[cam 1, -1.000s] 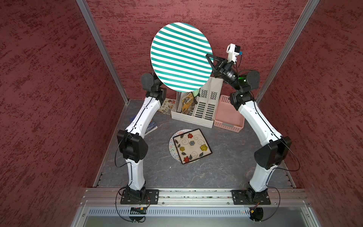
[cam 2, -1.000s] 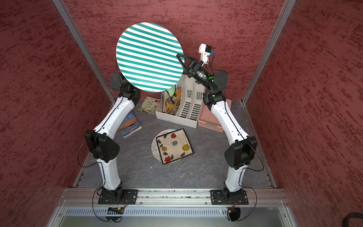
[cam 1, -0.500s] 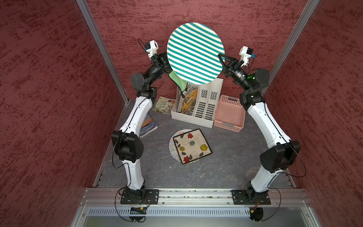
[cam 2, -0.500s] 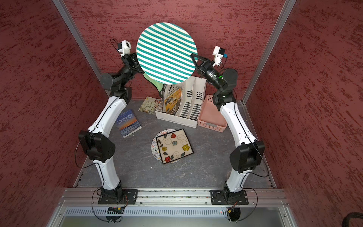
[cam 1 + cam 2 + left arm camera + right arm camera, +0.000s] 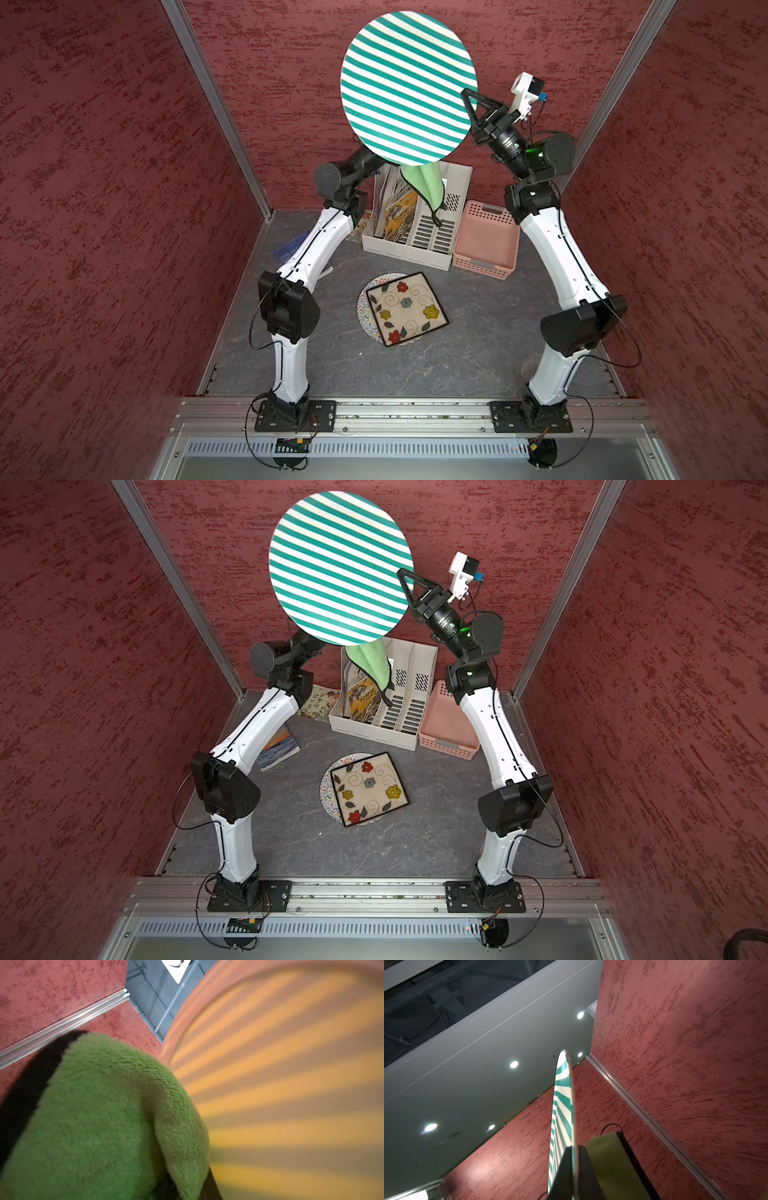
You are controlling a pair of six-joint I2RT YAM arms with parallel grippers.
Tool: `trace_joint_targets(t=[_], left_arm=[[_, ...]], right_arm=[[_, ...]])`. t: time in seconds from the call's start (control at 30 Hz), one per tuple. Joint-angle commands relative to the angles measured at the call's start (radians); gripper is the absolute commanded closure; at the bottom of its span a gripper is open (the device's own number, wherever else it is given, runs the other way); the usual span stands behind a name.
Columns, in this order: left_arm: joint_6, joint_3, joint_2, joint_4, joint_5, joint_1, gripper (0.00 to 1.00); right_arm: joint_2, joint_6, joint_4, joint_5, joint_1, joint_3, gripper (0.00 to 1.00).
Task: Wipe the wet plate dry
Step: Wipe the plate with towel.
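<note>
So the left arm (image 5: 328,237) just swung back in behind the plate (image 5: 407,83). The left pincer's hidden there, closed on the green cloth (image 5: 424,183) against the back face, so I'd guess another wipe stroke. Plate's held high over the table (image 5: 478,357), teal stripes, no drops I can spot. On its rim, the right pincer (image 5: 471,110) is clamped tight.

The right pincer (image 5: 469,106) clamps the rim of the striped plate (image 5: 407,83). A green cloth (image 5: 424,185) hangs below that pincer's level, behind the plate.
</note>
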Motion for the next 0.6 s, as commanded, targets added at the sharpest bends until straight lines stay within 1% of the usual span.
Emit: trace_joint_targets(t=[0.0, 0.03, 0.1, 0.13, 0.2, 0.23, 0.3, 0.33, 0.37, 0.4, 0.43, 0.47, 0.5, 0.53, 0.57], left_arm=[[0.001, -0.103, -0.144, 0.170, 0.004, 0.020, 1.00], [0.002, -0.153, -0.177, 0.181, -0.001, 0.035, 1.00], [0.002, -0.242, -0.231, 0.198, -0.007, 0.100, 1.00], [0.001, -0.295, -0.268, 0.201, -0.006, 0.148, 1.00], [0.007, -0.366, -0.332, 0.188, -0.001, 0.225, 1.00], [0.018, -0.392, -0.355, 0.168, 0.013, 0.273, 1.00], [0.091, -0.428, -0.423, 0.015, 0.076, 0.343, 1.00], [0.207, -0.436, -0.454, -0.122, 0.121, 0.365, 1.00], [0.365, -0.434, -0.504, -0.323, 0.159, 0.380, 1.00], [0.535, -0.414, -0.545, -0.568, 0.175, 0.384, 1.00], [0.736, -0.366, -0.568, -0.877, 0.156, 0.373, 1.00], [0.964, -0.299, -0.573, -1.164, 0.100, 0.351, 1.00], [1.140, -0.228, -0.564, -1.405, 0.015, 0.328, 1.00], [1.261, -0.172, -0.552, -1.560, -0.054, 0.302, 1.00], [1.325, -0.145, -0.543, -1.658, -0.104, 0.285, 1.00]], right_arm=[[-0.036, -0.031, -0.102, 0.124, -0.081, -0.102, 1.00], [-0.075, -0.036, -0.105, 0.135, -0.099, -0.152, 1.00], [-0.146, -0.054, -0.124, 0.152, -0.131, -0.265, 1.00], [-0.199, -0.077, -0.148, 0.157, -0.144, -0.335, 1.00], [-0.274, -0.127, -0.211, 0.154, -0.151, -0.427, 1.00], [-0.315, -0.169, -0.264, 0.144, -0.150, -0.463, 1.00], [-0.375, -0.248, -0.361, 0.120, -0.143, -0.541, 1.00], [-0.421, -0.278, -0.396, 0.103, -0.140, -0.590, 1.00], [-0.454, -0.302, -0.425, 0.087, -0.135, -0.642, 1.00], [-0.478, -0.327, -0.448, 0.066, -0.130, -0.694, 1.00], [-0.503, -0.355, -0.477, 0.049, -0.125, -0.739, 1.00], [-0.527, -0.393, -0.505, 0.027, -0.115, -0.777, 1.00], [-0.543, -0.435, -0.543, 0.007, -0.102, -0.806, 1.00], [-0.556, -0.478, -0.579, -0.008, -0.083, -0.829, 1.00], [-0.566, -0.521, -0.611, -0.022, -0.063, -0.849, 1.00]])
